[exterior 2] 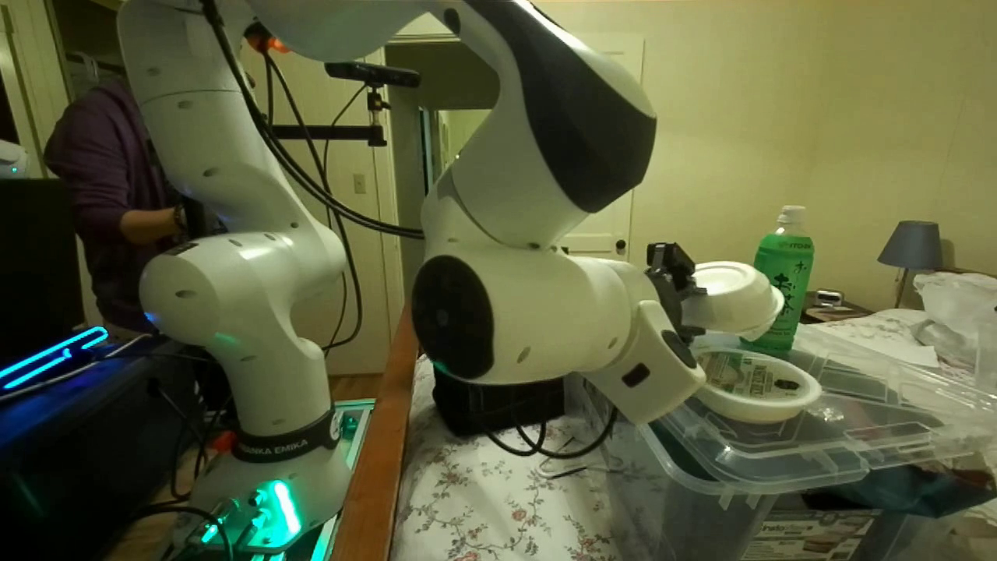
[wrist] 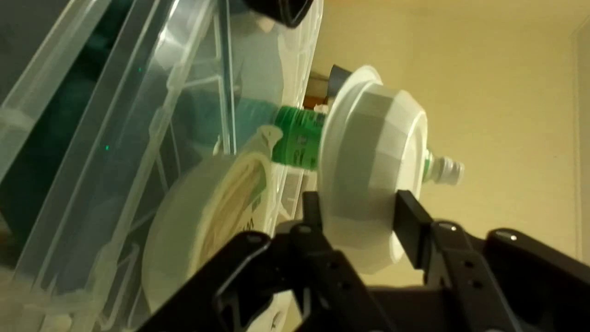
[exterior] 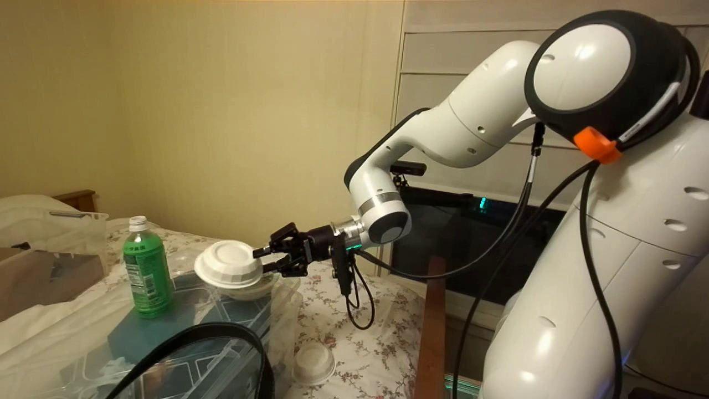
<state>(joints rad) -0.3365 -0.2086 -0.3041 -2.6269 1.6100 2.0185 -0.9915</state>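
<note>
The fingers (wrist: 412,226) of the gripper (wrist: 357,203) are clamped on an upside-down white bowl (exterior: 230,263), which is held up over the lid (exterior 2: 880,382) of a clear storage bin (exterior 2: 701,514). Just below, apart from it, a labelled white bowl (exterior 2: 755,382) is set on that lid. To the left in an exterior view, a green tea bottle (exterior: 147,274) is stood upright, and at the near right a pale container (exterior: 314,363) is seen on floral bedding (exterior: 382,338).

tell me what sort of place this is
Likely a bedroom: a floral sheet, a wooden rail along its edge, and a lamp in the background.
</note>
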